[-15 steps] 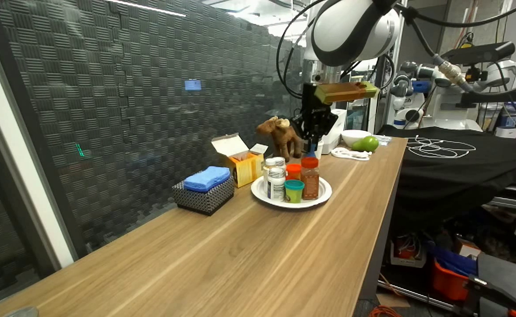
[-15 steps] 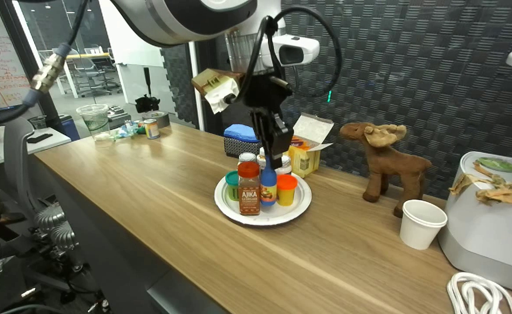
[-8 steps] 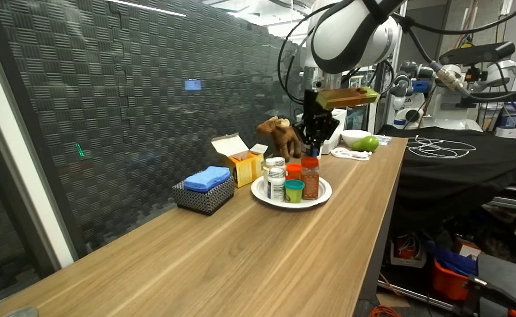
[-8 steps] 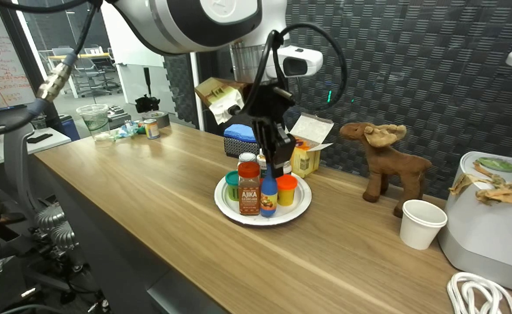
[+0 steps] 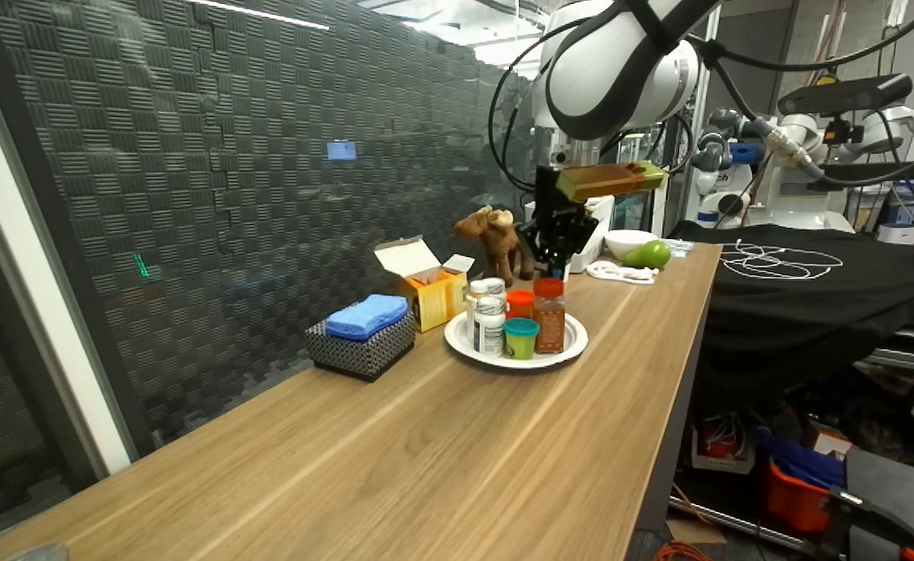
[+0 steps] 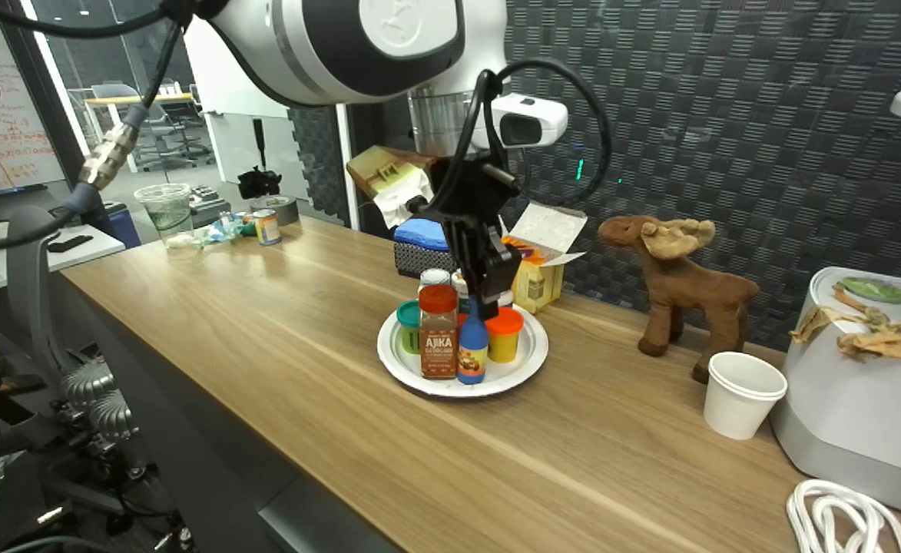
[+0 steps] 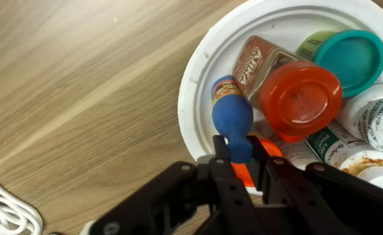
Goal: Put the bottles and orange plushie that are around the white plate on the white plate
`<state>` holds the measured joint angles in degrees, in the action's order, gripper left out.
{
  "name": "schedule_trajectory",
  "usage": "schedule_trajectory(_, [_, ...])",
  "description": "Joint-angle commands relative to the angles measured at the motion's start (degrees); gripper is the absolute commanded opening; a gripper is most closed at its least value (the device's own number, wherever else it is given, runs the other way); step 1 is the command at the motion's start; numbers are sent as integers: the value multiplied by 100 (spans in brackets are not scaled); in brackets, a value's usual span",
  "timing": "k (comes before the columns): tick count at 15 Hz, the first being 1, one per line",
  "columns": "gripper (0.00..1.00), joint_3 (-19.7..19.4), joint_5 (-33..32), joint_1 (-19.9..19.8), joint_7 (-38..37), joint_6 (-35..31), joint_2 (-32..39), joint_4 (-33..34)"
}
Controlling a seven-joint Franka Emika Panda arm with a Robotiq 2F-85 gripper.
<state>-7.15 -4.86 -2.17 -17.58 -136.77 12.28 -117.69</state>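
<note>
One blue bottle (image 6: 472,347) is on or just above the white plate (image 6: 523,370), beside the red-capped jar (image 6: 438,336). Bottles judged nearly finished: release left. No orange plushie identified; that part undecided. Long axis near vertical, neck up; neck pinched between the fingers of the gripper (image 7: 237,148) (wrist view). Further out, also standing on the plate: yellow tub (image 6: 504,338), green tub (image 5: 520,340), three white bottles (image 5: 490,330).
</note>
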Motion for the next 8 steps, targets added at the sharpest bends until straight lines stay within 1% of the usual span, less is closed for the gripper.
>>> schedule_trajectory(1, [45,43,-5,-9,105,-71,49,127])
schedule_trajectory(2, [47,44,-17,-5,112,-76,41,128])
schedule_trajectory(3, [52,45,-28,-1,119,-74,32,129])
schedule_trajectory(4, [61,45,-37,3,123,-77,12,123])
schedule_trajectory(8, [90,23,-171,42,48,39,-163,105])
